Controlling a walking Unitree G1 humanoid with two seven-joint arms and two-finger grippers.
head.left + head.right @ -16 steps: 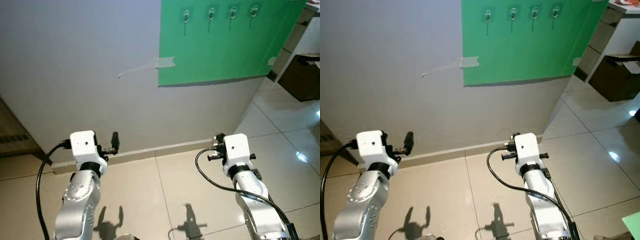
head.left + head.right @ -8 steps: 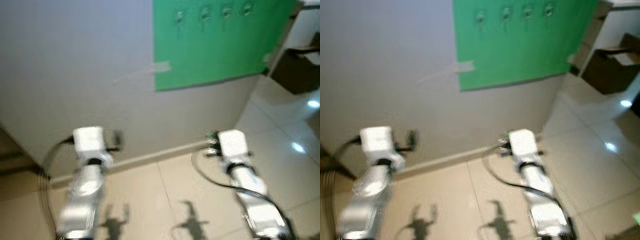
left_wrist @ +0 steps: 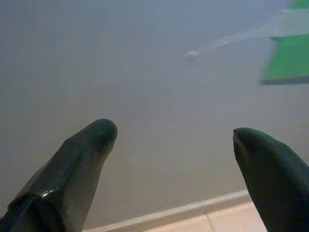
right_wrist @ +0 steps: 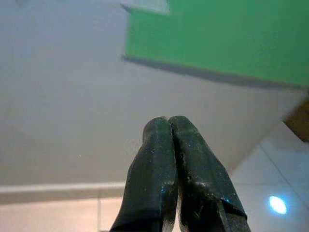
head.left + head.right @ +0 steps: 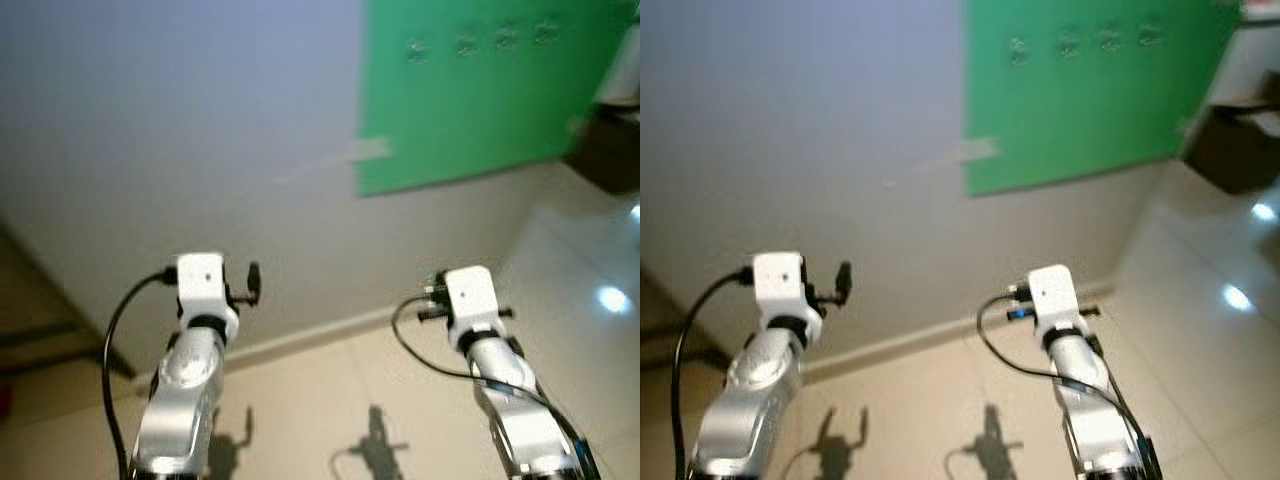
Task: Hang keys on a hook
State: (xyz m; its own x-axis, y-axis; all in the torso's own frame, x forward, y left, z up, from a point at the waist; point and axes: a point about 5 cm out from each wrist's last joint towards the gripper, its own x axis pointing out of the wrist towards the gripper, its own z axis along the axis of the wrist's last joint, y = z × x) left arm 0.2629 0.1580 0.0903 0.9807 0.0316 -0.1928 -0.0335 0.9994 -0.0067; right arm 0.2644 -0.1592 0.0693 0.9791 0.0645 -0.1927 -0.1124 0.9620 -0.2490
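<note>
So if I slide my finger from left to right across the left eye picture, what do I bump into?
Black cable → left arm's white wrist block → left gripper → strip of tape on the grey wall → right arm's white wrist block → row of hooks on the green board → dark box.

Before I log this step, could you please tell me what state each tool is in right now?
Left tool: open, black fingers spread, holding nothing.
Right tool: closed, fingertips pressed together, nothing visible between them.
</note>
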